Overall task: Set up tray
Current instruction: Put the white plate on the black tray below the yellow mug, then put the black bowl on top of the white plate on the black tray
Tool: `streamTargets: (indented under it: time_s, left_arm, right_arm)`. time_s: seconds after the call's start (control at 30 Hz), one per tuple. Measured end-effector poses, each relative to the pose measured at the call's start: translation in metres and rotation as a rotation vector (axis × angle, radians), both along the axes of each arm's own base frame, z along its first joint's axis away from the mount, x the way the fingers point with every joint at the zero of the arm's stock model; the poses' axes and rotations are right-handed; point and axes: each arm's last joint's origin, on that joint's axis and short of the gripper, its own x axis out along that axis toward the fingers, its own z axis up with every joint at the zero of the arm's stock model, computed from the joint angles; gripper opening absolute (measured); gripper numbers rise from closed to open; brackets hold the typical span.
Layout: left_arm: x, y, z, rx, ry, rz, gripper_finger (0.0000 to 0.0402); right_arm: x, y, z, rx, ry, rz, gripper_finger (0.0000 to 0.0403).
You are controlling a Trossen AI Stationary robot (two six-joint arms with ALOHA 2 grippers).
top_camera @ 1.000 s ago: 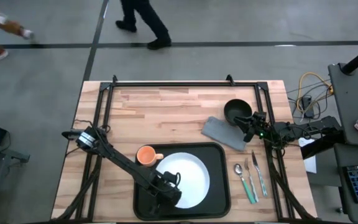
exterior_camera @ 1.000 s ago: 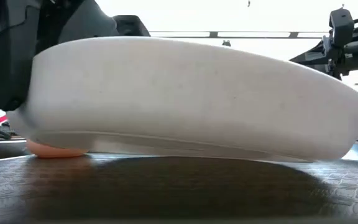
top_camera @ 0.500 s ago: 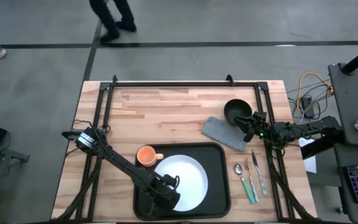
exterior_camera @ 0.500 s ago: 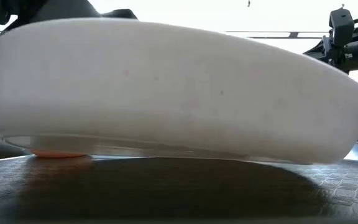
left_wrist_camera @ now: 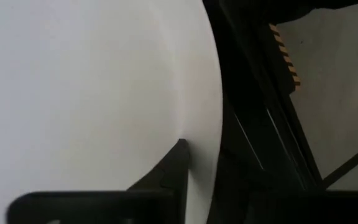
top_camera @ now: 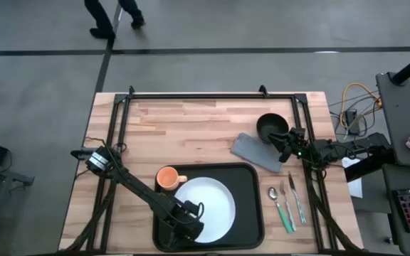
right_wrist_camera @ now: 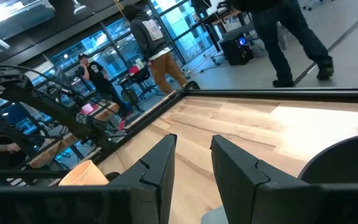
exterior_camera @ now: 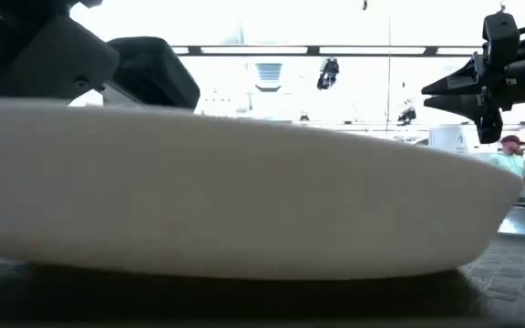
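Observation:
A white plate (top_camera: 208,206) lies flat on the black tray (top_camera: 252,213) at the table's near middle, and it fills the low view (exterior_camera: 244,210). An orange cup (top_camera: 166,178) stands at the tray's far left corner. My left gripper (top_camera: 188,222) is at the plate's near left rim, starting to open. My right gripper (top_camera: 288,142) hangs slightly open and level at the right, beside a black bowl (top_camera: 270,126) and above a grey napkin (top_camera: 256,152). Nothing is between its fingers (right_wrist_camera: 160,165). My left gripper has the plate's near left rim (left_wrist_camera: 197,146) between its fingers. One finger (left_wrist_camera: 169,174) lies on the plate's upper face just inside the rim; the other is hidden under the plate. The fingers slant down from the table's left. The plate rests on the tray.
A spoon, a fork and a knife (top_camera: 287,200) lie side by side on the wood right of the tray. Bare tabletop (top_camera: 191,124) stretches across the far half. A black frame (top_camera: 119,142) runs along the table's edges.
The plate, which my left gripper held tilted with its left side raised, has come down flat onto the tray. It has also slid a little toward the table's left.

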Motion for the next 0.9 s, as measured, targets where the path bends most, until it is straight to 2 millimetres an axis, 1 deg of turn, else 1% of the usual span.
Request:
streamTargets:
  time_s: [0.3, 0.4, 0.53, 0.7, 0.9]
  left_arm:
    - [-0.001, 0.001, -0.001, 0.006, 0.012, 0.008, 0.0165]
    - [0.000, 0.001, 0.005, 0.007, 0.028, 0.044, 0.0192]
    - [0.001, 0.001, 0.025, -0.007, -0.005, 0.058, 0.0198]
    - [-0.002, 0.005, 0.045, 0.013, -0.083, 0.087, 0.0182]
    - [-0.005, 0.019, 0.075, 0.038, -0.198, 0.193, 0.0170]
  right_arm:
    - [0.000, 0.000, 0.000, 0.000, -0.001, 0.000, 0.0096]
    - [0.000, 0.000, 0.000, 0.000, 0.000, 0.000, 0.0096]
    - [0.000, 0.000, 0.000, 0.000, -0.001, 0.001, 0.0096]
    - [0.000, 0.000, 0.000, 0.000, -0.001, 0.001, 0.0096]
    - [0.000, 0.000, 0.000, 0.000, 0.000, 0.001, 0.0096]
